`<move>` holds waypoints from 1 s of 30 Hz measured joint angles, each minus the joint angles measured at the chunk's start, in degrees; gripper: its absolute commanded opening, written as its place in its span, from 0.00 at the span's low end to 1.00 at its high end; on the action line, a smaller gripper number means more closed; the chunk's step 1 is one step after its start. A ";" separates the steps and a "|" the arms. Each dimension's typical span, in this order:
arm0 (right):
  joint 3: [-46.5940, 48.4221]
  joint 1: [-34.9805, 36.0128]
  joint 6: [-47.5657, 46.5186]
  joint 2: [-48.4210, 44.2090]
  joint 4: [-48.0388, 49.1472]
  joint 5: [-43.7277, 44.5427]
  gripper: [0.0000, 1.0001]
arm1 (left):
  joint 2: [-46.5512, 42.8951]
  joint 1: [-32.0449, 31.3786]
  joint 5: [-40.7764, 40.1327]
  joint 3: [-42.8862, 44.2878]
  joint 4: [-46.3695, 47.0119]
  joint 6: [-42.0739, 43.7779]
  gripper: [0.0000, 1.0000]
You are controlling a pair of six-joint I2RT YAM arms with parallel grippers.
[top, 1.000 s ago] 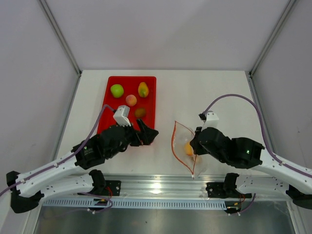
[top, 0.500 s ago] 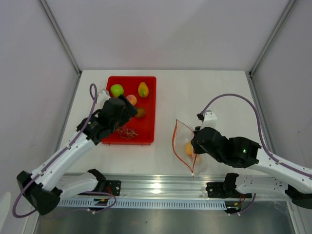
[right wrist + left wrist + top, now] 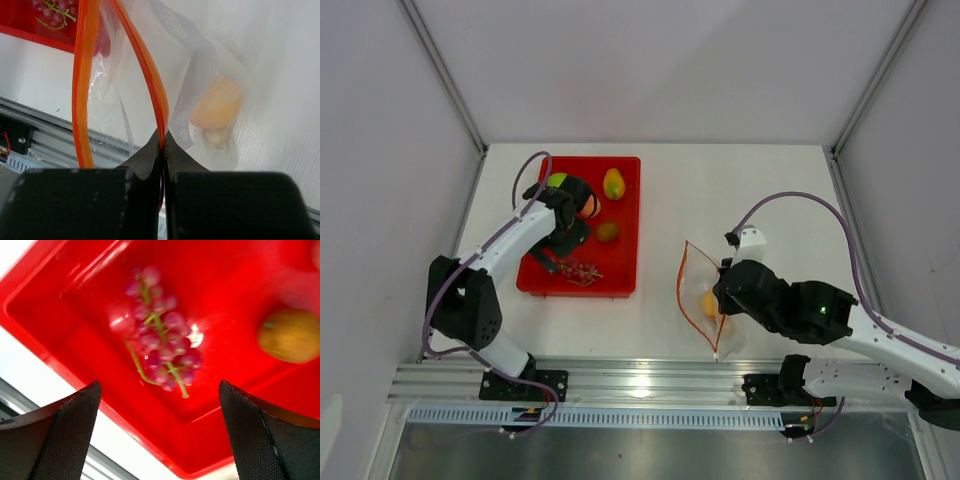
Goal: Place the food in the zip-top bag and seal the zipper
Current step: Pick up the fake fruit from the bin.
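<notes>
My left gripper hangs open over the red tray, its fingers wide apart above the near edge and holding nothing. Just ahead of it lies the dark red grape bunch, with the brown kiwi to the side. The green apple and pink peach are partly hidden by the arm; the mango is in full view. My right gripper is shut on the zipper of the zip-top bag, whose mouth gapes open. Inside are an orange and a pale bulb.
The aluminium rail runs along the table's near edge, close below the bag. Grey walls enclose the white table on three sides.
My left arm has swung left and back from the tray's front right corner to above the tray, uncovering the grape bunch. The right gripper and bag have barely moved.
</notes>
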 measured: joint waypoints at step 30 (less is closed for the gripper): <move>-0.61 -0.39 -0.87 -1.07 0.46 -0.24 0.00 | -3.41 5.84 7.98 -13.75 0.61 -28.06 1.00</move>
